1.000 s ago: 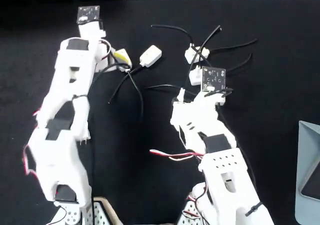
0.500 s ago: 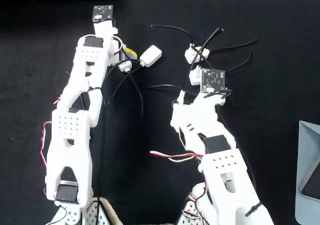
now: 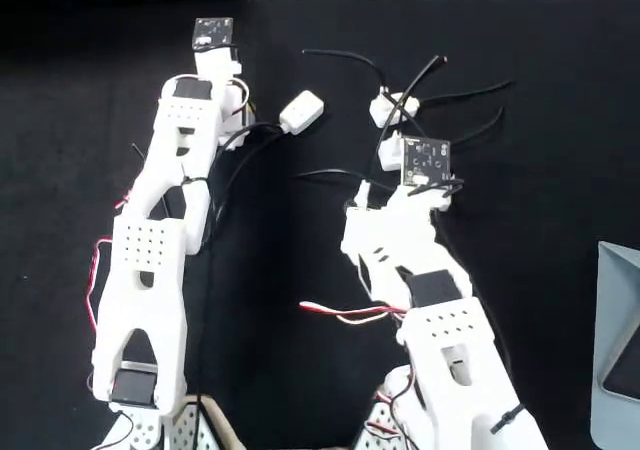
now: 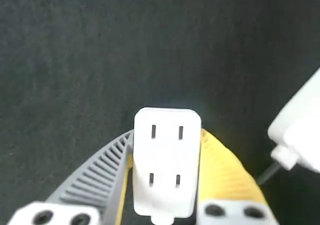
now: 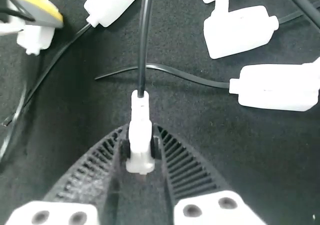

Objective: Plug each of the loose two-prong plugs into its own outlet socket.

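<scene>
Black cloth desk (image 3: pixel 540 90) carries a loose white corded block (image 3: pixel 301 112) between our arms. Our left hand (image 4: pixel 167 140) is clamped on a white plastic four-slot outlet socket (image 4: pixel 166 170). Our right hand (image 5: pixel 140 150) pinches a small white plug on a black cord (image 5: pixel 140 116). We should square it to one slot pair before pushing.

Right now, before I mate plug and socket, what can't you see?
Right wrist view: the two-prong plug's prongs, hidden between the right gripper's fingers.
Left wrist view: a white corded piece, cut off by the edge; plug or socket unclear.
High view: the left gripper's outlet block, hidden under the arm.
</scene>
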